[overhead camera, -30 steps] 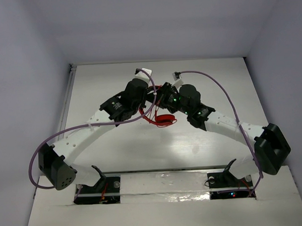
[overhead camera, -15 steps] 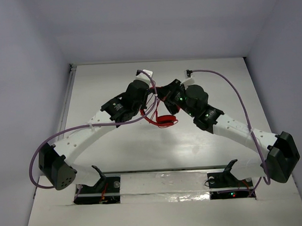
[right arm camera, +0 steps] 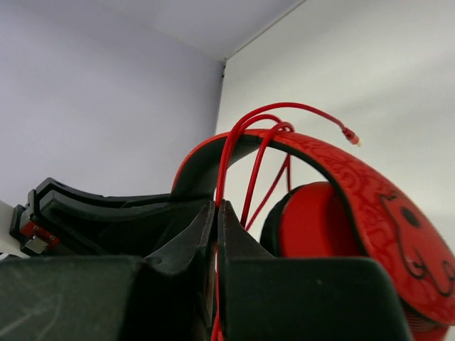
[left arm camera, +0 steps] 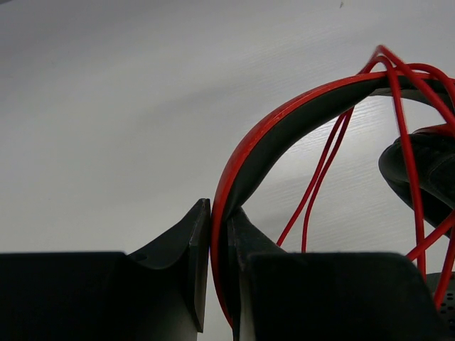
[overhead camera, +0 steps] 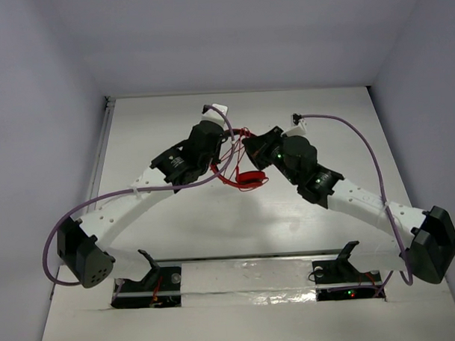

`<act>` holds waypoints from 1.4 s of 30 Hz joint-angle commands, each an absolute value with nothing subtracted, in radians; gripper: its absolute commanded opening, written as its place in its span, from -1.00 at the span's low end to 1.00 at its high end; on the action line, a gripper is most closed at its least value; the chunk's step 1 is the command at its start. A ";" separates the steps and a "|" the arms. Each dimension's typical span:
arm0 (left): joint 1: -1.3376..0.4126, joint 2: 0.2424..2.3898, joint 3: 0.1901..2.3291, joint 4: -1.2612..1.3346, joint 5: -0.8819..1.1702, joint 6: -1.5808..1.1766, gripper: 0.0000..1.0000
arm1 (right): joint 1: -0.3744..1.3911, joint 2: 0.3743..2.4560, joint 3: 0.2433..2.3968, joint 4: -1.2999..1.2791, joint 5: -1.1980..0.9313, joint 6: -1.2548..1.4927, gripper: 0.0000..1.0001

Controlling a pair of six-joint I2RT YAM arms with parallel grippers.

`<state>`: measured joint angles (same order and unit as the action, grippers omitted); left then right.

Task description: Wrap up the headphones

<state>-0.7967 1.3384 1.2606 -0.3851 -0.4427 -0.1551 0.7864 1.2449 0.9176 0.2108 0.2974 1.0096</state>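
From where I stood, the left arm (overhead camera: pixel 117 212) had not budged over the last second. The left gripper (left arm camera: pixel 219 207) was clamped hard on the red-and-black headband (left arm camera: pixel 284 128) of the headphones (overhead camera: pixel 246 177), with its jaws all but closed and only the thin band between them. It kept the set propped up near the middle of the table (overhead camera: pixel 215 231), a little toward 12 o'clock. The thin red cable (left arm camera: pixel 402 142) hung in several strands across the arch of the band, and at least two passes were already draped over the top. One round red earcup (right arm camera: pixel 320 220) hung low at about 5 o'clock from the crown of the band. The loose plug (right arm camera: pixel 350 136) stuck out free past the band toward 2 o'clock. The right gripper (right arm camera: pixel 217 206) was likewise pressed almost shut, pinching a strand of the cable between its tips just at the band. What had changed lay on that side. The right arm (overhead camera: pixel 363 199) had swung its elbow outward toward 4 o'clock, and its wrist had drawn away from the left gripper toward 3 o'clock. I took that as slack being pulled out of the cable so that another turn would lie snug. The wrapping looked partway done, with the free tail still to be dealt with.
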 commanded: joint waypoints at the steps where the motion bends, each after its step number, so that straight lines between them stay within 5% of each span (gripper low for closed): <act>1: -0.801 1.270 1.278 -0.334 -0.463 -0.181 -1.00 | 0.785 1.197 0.919 0.206 0.414 0.973 -1.00; 7: -0.801 1.241 1.269 -0.321 -0.468 -0.176 -1.00 | 0.785 1.197 0.913 0.195 0.410 0.980 -0.97; 17: -0.810 1.255 1.321 -0.359 -0.488 -0.149 -1.00 | 0.785 1.109 0.900 0.178 0.391 0.973 -0.11; 22: -0.810 1.272 1.333 -0.374 -0.508 -0.141 -1.00 | 0.785 1.065 0.914 0.138 0.364 0.945 -0.09; 31: -0.821 1.315 1.307 -0.333 -0.502 -0.147 -1.00 | 0.785 0.925 0.879 0.052 0.474 0.859 -0.24; 34: -0.821 1.353 1.321 -0.298 -0.482 -0.152 -1.00 | 0.785 0.870 0.882 0.003 0.549 0.807 -0.53; 35: -0.821 1.364 1.324 -0.272 -0.483 -0.153 -1.00 | 0.785 0.856 0.879 -0.023 0.573 0.795 -0.85; 37: -0.821 1.397 1.335 -0.243 -0.483 -0.153 -1.00 | 0.785 0.812 0.874 -0.060 0.595 0.767 -1.00; 42: -0.821 1.498 1.345 -0.126 -0.491 -0.167 -1.00 | 0.785 0.740 0.824 -0.098 0.650 0.712 -1.00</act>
